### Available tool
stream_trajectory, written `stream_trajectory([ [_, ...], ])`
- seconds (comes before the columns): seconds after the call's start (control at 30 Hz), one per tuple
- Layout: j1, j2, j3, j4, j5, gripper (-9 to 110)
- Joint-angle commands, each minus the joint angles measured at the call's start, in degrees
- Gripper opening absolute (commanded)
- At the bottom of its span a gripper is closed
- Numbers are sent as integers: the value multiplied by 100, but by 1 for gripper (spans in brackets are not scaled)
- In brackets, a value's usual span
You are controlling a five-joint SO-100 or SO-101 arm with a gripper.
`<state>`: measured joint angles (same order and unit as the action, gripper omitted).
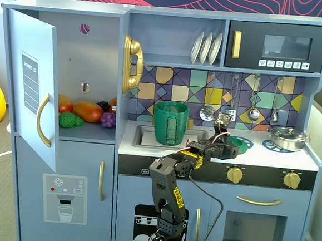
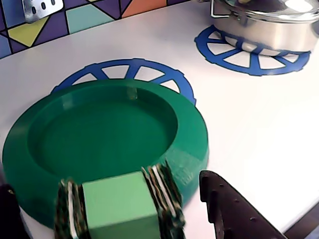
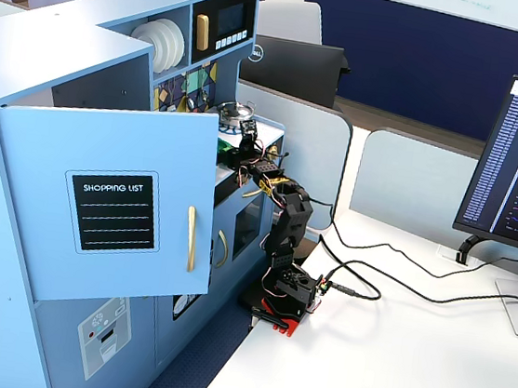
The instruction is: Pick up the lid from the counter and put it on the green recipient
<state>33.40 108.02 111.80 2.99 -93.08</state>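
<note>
A: Which way did the lid lie from the green recipient?

B: In a fixed view, the table of the toy kitchen carried the green recipient, upright in the sink recess at the left. The lid lay flat on the blue burner ring to its right, with the arm's wrist over it. The coming move therefore ran leftward and up over the pot's rim.

A: And the fingers?

B: In the wrist view the lid lay hollow side up, directly ahead of the gripper. One dark finger stood at its near right edge, touching nothing; whether the fingers had closed on the rim could not be told. A pale green block sat at the near edge.

A: What did the containers hold?

B: The recipient's inside was hidden; the silver pot at far right was covered.
</note>
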Motion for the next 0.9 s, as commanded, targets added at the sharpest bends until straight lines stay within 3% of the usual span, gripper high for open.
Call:
stream_trajectory([
  [0.0,-105,-193,-729,-88,-18,33],
  [0.1,-220,-281,-861,44,35,0],
  [0.47,-185,105,-1125,149,35,0],
  [0.87,-571,1679,-1951,1793,132,0],
])
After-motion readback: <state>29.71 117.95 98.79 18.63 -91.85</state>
